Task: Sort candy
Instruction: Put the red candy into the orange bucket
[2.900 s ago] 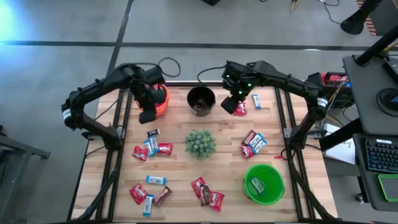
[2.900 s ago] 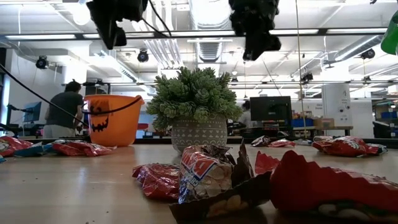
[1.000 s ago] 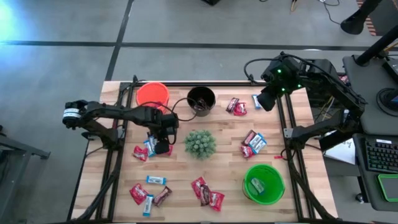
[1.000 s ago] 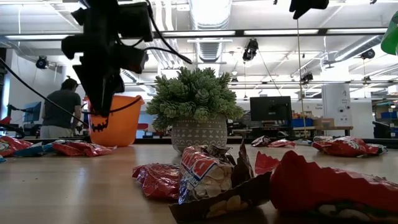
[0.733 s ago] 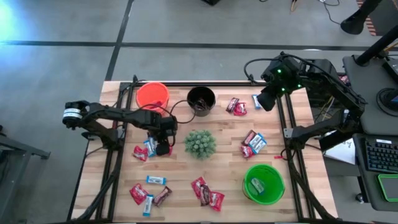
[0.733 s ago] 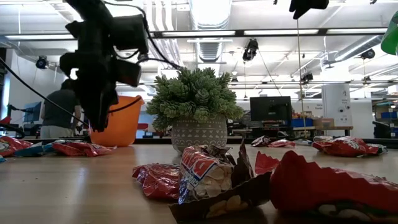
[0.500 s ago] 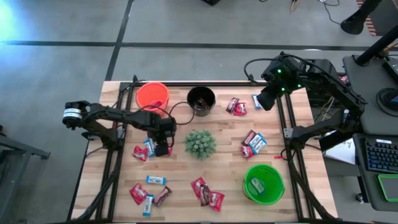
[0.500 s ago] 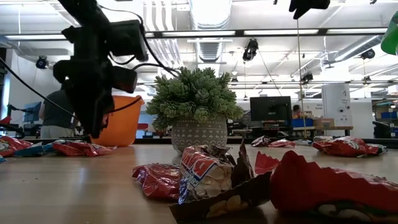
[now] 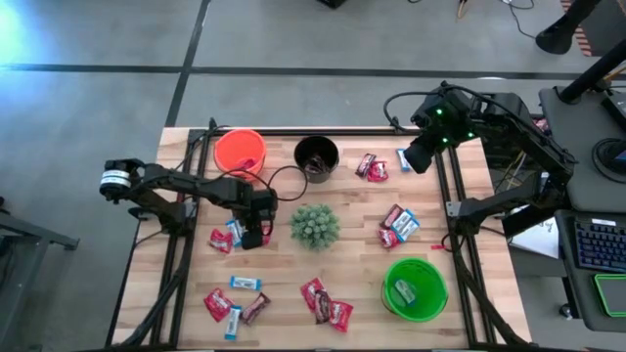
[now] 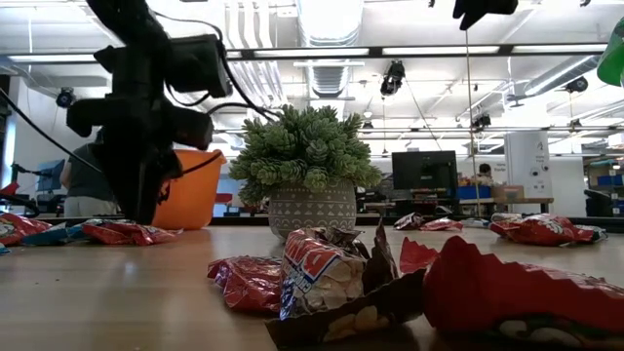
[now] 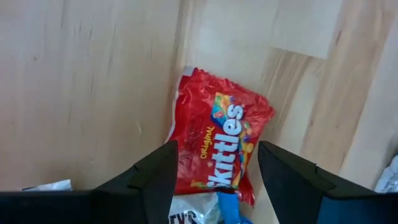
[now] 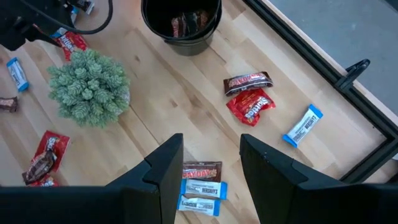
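The red candy bag point(image 11: 219, 148) under the left gripper point(image 11: 215, 163) said "ORIGINAL" and "SKITTLES" in white letters. It lay flat on the wooden table point(image 9: 352, 210). The gripper's two fingers point(image 11: 160, 173) stood apart, one on each side of the bag, and were not squeezing it. In the high view this gripper point(image 9: 252, 235) was low over a little bunch of candy point(image 9: 233, 233) just to the left of the green plant ball point(image 9: 315, 226).

Another wrapper below the right gripper point(image 12: 210, 163) said "PAYDAY" point(image 12: 200, 169), and two light blue and white ones lay just next to it. The right gripper's fingers were apart too, and held nothing. It hung high over the far right corner of the table point(image 9: 419, 156).

More candy lay all over the table: a few pieces near the far right corner point(image 9: 371, 166), some by the right edge point(image 9: 399, 224), and some along the near side point(image 9: 327, 301). Some dark wrappers sat inside the black bucket point(image 9: 316, 156). The orange bucket point(image 9: 240, 150) stood beside it, and the green bucket point(image 9: 415, 287) stood near the front right.

One second before, the left gripper was higher up, and since then it had come down closer to the candy and a bit more to the left. The right arm had not moved. None of the candy had moved either.
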`<state>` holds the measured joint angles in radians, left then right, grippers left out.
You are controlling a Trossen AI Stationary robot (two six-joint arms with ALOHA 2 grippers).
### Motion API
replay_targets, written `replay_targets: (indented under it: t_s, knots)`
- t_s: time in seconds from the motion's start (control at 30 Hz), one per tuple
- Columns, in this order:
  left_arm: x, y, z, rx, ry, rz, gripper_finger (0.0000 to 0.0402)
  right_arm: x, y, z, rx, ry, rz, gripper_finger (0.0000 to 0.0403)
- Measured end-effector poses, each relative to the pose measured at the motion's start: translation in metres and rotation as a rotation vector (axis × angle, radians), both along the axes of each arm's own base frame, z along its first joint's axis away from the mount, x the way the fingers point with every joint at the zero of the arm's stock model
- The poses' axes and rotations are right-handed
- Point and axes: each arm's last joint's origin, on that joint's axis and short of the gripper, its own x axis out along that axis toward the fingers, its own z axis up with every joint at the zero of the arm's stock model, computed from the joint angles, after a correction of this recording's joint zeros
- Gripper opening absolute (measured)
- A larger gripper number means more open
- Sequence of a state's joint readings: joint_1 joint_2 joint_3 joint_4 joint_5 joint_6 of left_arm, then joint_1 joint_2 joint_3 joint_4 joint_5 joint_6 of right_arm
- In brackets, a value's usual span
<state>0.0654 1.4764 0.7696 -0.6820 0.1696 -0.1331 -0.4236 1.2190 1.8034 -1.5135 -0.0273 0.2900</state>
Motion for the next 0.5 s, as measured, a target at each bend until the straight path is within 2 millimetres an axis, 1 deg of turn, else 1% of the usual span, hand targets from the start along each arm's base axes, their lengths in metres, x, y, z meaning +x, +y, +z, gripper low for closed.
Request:
replay_targets:
  t_s: [0.17, 0.33, 0.4, 0.5]
  knots:
    - [0.006, 0.0, -0.013, 0.0, 0.023, -0.005, 0.0204, 0.0, 0.0, 0.0, 0.0, 0.0, 0.0, 0.0151]
    - [0.01, 0.001, -0.027, -0.006, 0.086, 0.006, 0.0202, 0.0, 0.0, 0.0, 0.0, -0.001, 0.001, 0.015]
    - [0.011, 0.001, -0.03, -0.008, 0.101, 0.021, 0.0193, 0.0, 0.0, 0.0, 0.0, -0.001, 0.001, 0.015]
    - [0.01, 0.001, -0.029, -0.005, 0.099, 0.032, 0.016, 0.0, 0.0, 0.0, 0.0, -0.001, 0.002, 0.0151]
